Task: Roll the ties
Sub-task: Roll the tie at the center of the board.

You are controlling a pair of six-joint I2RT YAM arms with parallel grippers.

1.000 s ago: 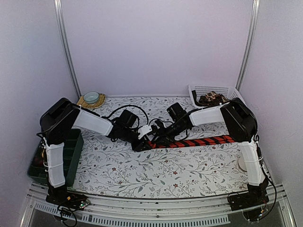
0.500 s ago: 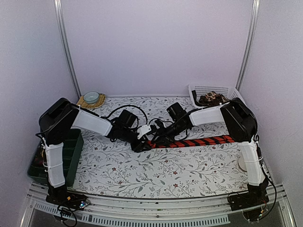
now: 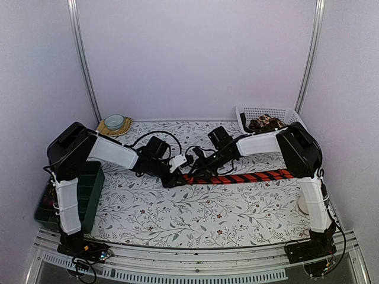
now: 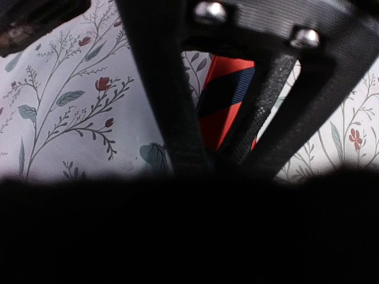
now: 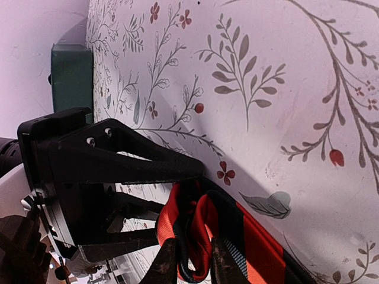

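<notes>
A red fabric necktie with black diagonal stripes (image 3: pixel 243 177) lies flat as a long strip across the middle of the floral-patterned desk (image 3: pixel 177 216). It runs from the centre towards the right edge. Both arms reach in to its left end, near the desk's centre.

The right tool (image 5: pixel 192 269) has its two fingers drawn close together, pinching that end where the fabric is folded back on itself into a small loop. The left tool (image 3: pixel 172 179) meets the same end from the left side. Its fingers (image 5: pixel 148 163) stand part-way apart with the folded fabric between them. The upper finger touches the top of the fold, but whether the tool is clamping the necktie cannot be told. The left wrist view shows a red and black stripe (image 4: pixel 222 103) framed between black finger parts.

A white plastic lattice basket (image 3: pixel 249 110) sits at the far right corner, holding brown-patterned ties (image 3: pixel 265 123). A small pale-green bowl (image 3: pixel 113 121) rests on a woven mat at the far left corner. A dark green plastic bin (image 3: pixel 90 188) stands along the left edge.
</notes>
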